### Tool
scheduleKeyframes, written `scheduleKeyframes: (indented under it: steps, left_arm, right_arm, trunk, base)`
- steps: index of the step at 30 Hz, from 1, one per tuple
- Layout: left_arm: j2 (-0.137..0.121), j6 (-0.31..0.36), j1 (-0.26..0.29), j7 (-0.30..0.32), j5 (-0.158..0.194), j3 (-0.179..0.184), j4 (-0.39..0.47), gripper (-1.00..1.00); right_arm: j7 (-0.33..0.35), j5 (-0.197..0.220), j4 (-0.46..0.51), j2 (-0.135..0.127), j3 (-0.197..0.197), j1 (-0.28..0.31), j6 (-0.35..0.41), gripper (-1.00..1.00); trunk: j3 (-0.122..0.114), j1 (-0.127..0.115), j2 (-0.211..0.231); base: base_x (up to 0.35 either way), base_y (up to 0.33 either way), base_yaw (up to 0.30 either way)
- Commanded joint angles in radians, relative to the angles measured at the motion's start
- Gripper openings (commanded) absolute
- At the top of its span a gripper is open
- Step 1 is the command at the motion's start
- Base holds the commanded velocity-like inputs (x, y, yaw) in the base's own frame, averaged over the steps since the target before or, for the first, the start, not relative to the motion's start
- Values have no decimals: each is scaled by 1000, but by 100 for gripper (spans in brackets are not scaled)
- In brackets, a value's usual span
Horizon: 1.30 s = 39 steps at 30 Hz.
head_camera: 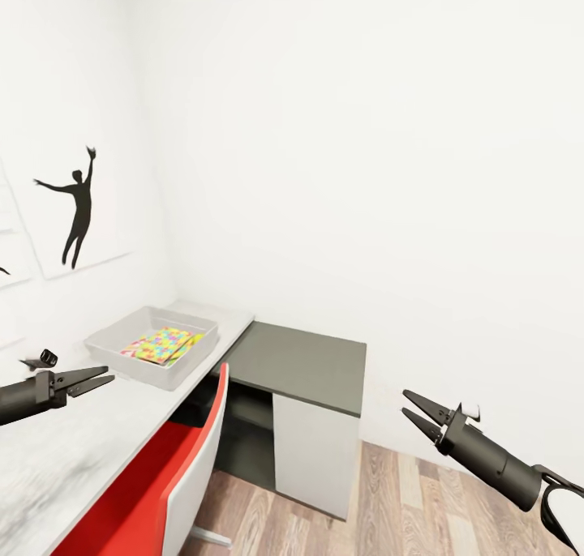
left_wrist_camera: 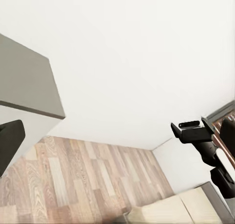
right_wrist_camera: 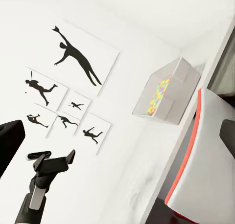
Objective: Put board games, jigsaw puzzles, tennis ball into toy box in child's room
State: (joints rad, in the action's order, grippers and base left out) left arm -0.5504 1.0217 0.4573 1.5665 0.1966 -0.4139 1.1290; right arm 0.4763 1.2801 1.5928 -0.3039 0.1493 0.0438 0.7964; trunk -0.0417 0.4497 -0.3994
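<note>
The toy box (head_camera: pixel 122 339) sits on the pale grey table (head_camera: pixel 73 451) against the wall, with the jigsaw puzzles (head_camera: pixel 162 345) lying inside it, one overlapping the other. The toy box (right_wrist_camera: pixel 178 82) and the puzzles (right_wrist_camera: pixel 159 96) also appear in the right wrist view. My left gripper (head_camera: pixel 110 374) hovers open and empty over the table, just short of the box's near wall. My right gripper (head_camera: pixel 404 403) hangs open and empty above the floor, right of the desk. A beige corner of the bed (left_wrist_camera: pixel 191 209) shows in the left wrist view. The board games and tennis ball are out of view.
A red-and-white chair (head_camera: pixel 191 467) is tucked under the table's near edge. The lower dark grey desk section (head_camera: pixel 300 361) with a white panel (head_camera: pixel 312 451) adjoins the table on the right. Wood-plank floor (head_camera: pixel 422 507) lies beyond. Silhouette pictures (head_camera: pixel 77 207) hang on the left wall.
</note>
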Motion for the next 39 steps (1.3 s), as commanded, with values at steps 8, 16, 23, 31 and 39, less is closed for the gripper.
scheduleKeyframes:
  steps: [8,16,23,31,39]
  left_arm:
    - [0,11,0,4,-1,0,0,100]
    - [0,11,0,4,-1,0,0,100]
    - [0,11,0,4,-1,0,1,100]
    - [0,11,-1,4,0,1,0,100]
    - [0,11,0,4,0,1,0,100]
  right_arm:
    - [2,1,-1,0,1,1,6,100]
    - [2,2,-1,0,1,1,6,100]
    - [1,2,-1,0,0,1,6,100]
    - [1,1,-2,0,0,1,5,100]
    - [1,1,-2,0,1,1,4,100]
  trunk:
    - [-7,0,-1]
    - [-14,0,-1]
    - [-20,0,-1]
    - [-26,0,-1]
    - [-28,0,-1]
  base:
    - [-19,0,-243]
    - [-2,0,-243]
    - [0,0,-243]
    - [0,0,-217]
    - [0,0,-59]
